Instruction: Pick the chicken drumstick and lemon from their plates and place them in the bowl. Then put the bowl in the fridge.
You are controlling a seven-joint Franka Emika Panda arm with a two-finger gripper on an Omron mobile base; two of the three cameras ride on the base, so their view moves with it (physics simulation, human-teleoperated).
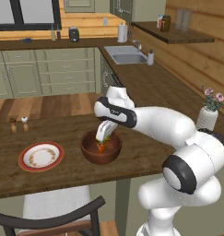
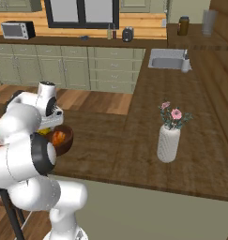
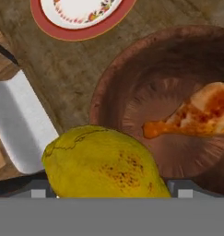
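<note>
Lying flat in bowl [image 3: 113, 92], drumstick [image 3: 196, 115], taper toward lemon [image 3: 104, 166]

The lemon [image 3: 104, 163] was yellow with a greenish cast, flecked with small brown spots. The chicken drumstick [image 3: 191, 117] was glossy orange-brown, paler at its thick end. The bowl [image 3: 132, 87] was dark reddish-brown (faintly grained inside). The plate [image 1: 41, 156] was white with a red-brown rim and a small speckled pattern. The counter [image 1: 62, 133] was dark brown wood.
</note>
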